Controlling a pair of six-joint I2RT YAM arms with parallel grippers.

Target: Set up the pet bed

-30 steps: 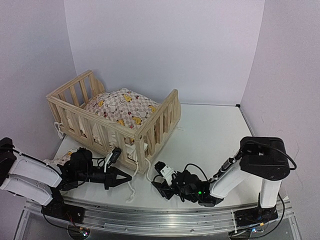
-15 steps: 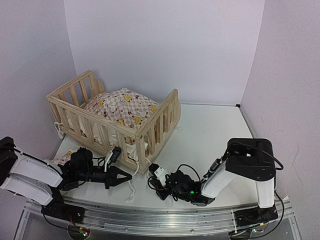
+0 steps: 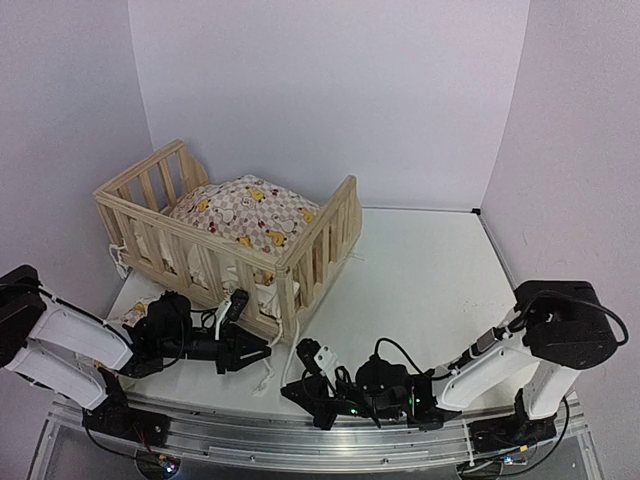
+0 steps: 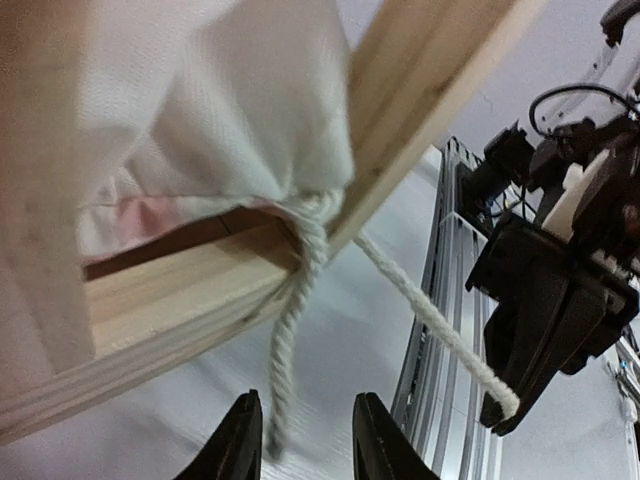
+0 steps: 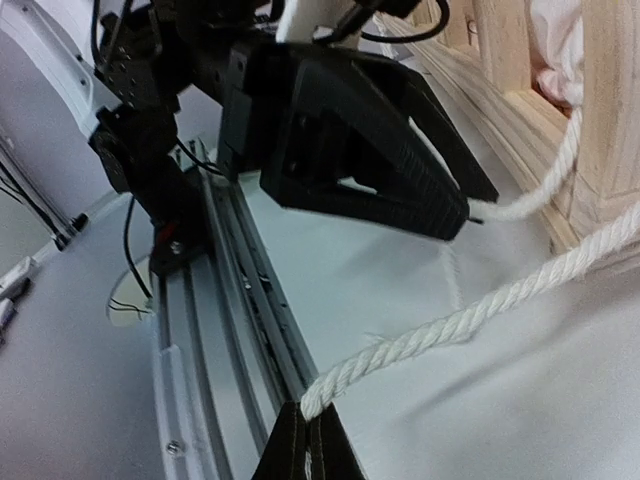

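Note:
The pet bed's pine frame point(image 3: 300, 262) stands at the left of the white table with the checked duck cushion point(image 3: 245, 212) inside it. Two white tie strings come out at its near corner. My left gripper point(image 3: 264, 352) lies low by that corner, open; one string's end point(image 4: 283, 360) hangs loose between its fingers point(image 4: 240, 440). My right gripper point(image 3: 288, 391) is near the front rail, shut on the end of the other tie string point(image 5: 450, 325), which runs taut back to the bed frame point(image 5: 610, 100). The left gripper point(image 5: 463, 216) shows close ahead in the right wrist view.
The metal mounting rail point(image 3: 300, 440) runs along the near edge just under both grippers. Another piece of patterned fabric point(image 3: 128, 318) lies beside the left arm. Purple walls close in the back and sides; open white tabletop point(image 3: 430, 270) lies right of the bed.
My right gripper rose and moved left toward the front rail and shut on a tie string. My left gripper edged toward the bed and its jaws parted.

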